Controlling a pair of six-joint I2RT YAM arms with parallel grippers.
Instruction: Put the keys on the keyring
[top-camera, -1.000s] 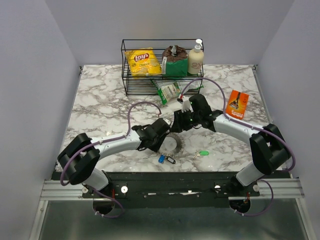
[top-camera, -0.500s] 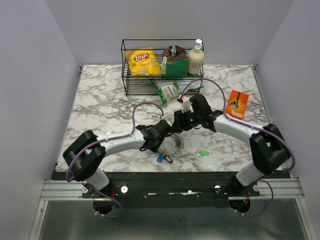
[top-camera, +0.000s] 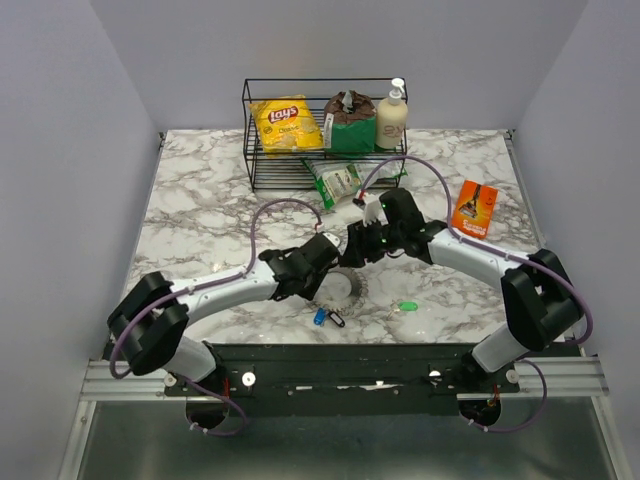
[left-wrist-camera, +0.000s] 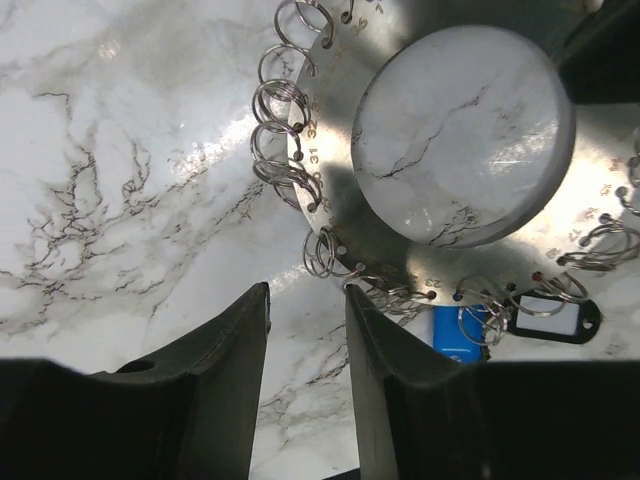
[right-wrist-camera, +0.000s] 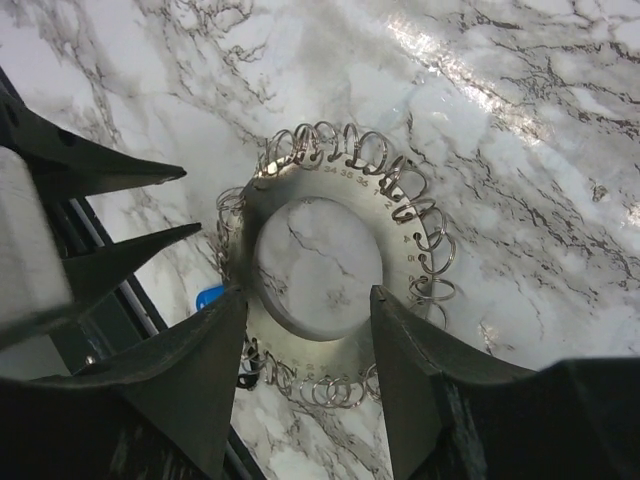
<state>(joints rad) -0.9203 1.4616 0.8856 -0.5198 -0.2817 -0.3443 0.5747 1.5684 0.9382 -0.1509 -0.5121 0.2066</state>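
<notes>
Now | left tool (left-wrist-camera: 305, 295): narrowly parted, empty | right tool (right-wrist-camera: 306, 295): wide, above keyring (right-wrist-camera: 320, 188)

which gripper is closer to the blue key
Left. The left gripper hovers beside the keyring, right next to the blue key; the right gripper hangs above the middle of the keyring, farther away.

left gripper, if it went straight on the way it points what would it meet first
Probably the keyring: the small wire loops on its near rim sit just ahead of the left gripper. Depth is unclear.
</notes>
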